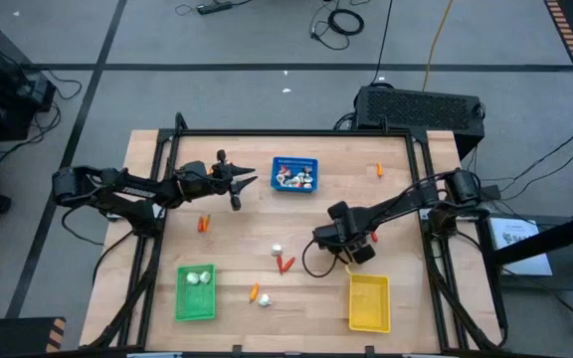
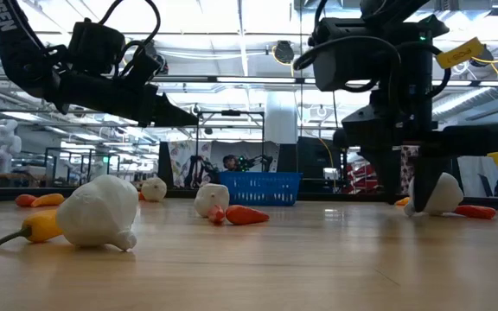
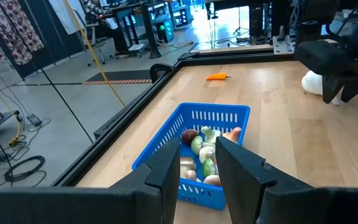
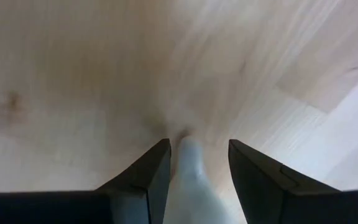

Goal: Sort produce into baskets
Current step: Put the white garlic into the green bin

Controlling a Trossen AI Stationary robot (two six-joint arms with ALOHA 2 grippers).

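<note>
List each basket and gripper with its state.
Blue basket: upright, holds several pieces.
Green basket: holds two white bulbs.
Yellow basket: empty.
Left gripper: open, empty, above the table beside the blue basket.
Right gripper: down at the table, a white bulb between its fingers.

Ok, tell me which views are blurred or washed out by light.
Right wrist view: the wooden table is smeared and soft. Low view: bright ceiling lights leave both arms dark silhouettes; the near white bulb is soft. Left wrist view: glare beyond the table's far end. High view: even.
</note>
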